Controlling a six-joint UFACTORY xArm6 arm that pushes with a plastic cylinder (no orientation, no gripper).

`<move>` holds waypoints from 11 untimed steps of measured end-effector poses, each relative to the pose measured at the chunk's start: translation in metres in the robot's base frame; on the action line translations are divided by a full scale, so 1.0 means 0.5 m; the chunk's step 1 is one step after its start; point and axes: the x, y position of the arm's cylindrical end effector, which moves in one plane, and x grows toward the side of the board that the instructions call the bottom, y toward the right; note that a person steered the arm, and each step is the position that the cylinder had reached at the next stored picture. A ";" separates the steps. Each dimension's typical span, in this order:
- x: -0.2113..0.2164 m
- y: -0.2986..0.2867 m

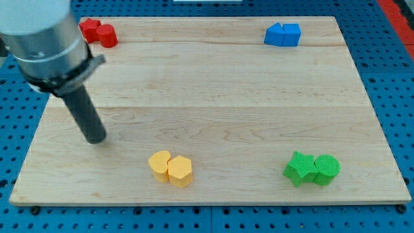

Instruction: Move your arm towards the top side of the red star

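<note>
Below red star [90,28] — my tip [96,138]

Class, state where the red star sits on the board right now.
The red star lies at the view's top left corner of the wooden board, touching the red cylinder on its right; my tip is well below it.

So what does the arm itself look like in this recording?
A wide silver-grey metal cylinder with a darker band at its lower edge, from which a straight matte black rod extends to my tip, rounded and plain. No cables or markings show.
</note>
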 end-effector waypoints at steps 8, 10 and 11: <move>-0.551 -0.092; -0.509 -0.085; -0.486 -0.084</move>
